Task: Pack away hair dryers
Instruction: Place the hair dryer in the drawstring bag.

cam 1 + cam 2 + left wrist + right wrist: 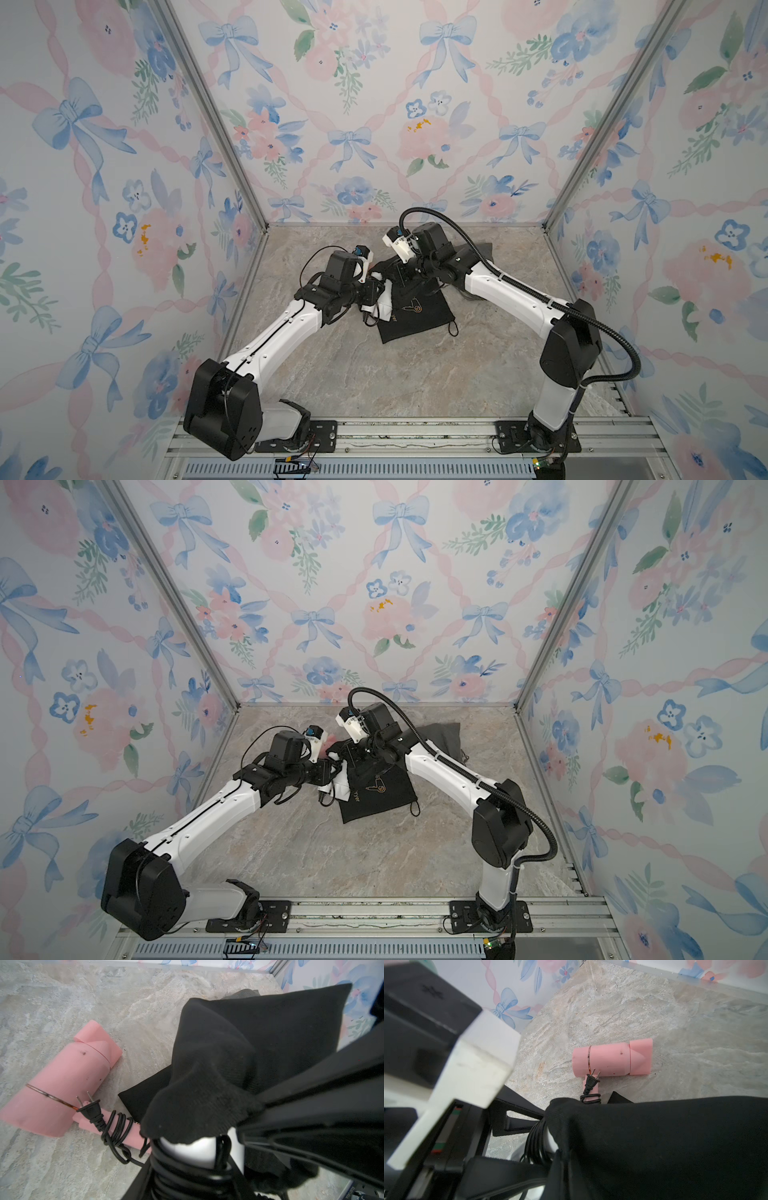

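The table (415, 374) lies bare along its front edge; black pouch (415, 316), pink dryer (610, 1059) and grey pouch (446, 735) crowd the back edge.

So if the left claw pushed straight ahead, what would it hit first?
Likely the black pouch, draped right ahead over the white dryer; the pink dryer lies off to one side. Depth is unclear.

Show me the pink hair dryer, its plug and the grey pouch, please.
pink hair dryer (604, 1060), right wrist view, middle of the barrel.
plug (591, 1082), right wrist view, black body.
grey pouch (446, 735), a top view, its bare cloth.
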Controlling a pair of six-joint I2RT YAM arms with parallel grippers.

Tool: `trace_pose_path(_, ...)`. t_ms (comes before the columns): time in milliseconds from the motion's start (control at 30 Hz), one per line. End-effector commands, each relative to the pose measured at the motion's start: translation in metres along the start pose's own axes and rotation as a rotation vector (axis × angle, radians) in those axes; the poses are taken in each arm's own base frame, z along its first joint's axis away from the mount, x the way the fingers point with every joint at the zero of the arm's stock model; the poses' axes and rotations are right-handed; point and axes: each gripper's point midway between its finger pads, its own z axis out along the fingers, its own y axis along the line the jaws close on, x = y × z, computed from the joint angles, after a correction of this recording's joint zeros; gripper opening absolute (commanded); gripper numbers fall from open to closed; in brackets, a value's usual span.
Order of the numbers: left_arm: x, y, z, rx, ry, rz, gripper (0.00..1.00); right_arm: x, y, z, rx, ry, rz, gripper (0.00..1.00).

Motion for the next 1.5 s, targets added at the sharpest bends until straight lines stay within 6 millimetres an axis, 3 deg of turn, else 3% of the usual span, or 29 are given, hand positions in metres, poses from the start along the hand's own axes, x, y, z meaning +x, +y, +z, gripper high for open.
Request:
trace_pose_path(0,-0.033,-0.015,-0.013,0.053,-0.107,0.052,0.08,0.009,0.007,0.003,-0.027,0.023,0.001,0.0)
trace_pose_path(333,-0.06,0.004,-0.023,0.02,-0.151,0.018,0.08,0.025,0.016,-0.001,-0.062,0.045,-0.003,0.0)
trace_pose_path(733,-0.053,0.006,0.0,0.031,-0.096,-0.027,0.1,0.002,0.032,-0.005,-0.207,-0.036,0.085,0.0)
trace_pose_path(1000,-0.058,-0.005,0.01,0.108,-0.073,-0.061,0.12,0.019,0.005,0.002,-0.181,-0.018,0.187,0.0)
trace_pose_path(1467,-0.037,-0.02,0.047,0.237,-0.037,-0.155,0.13,0.06,-0.038,-0.001,-0.135,0.033,0.296,0.0)
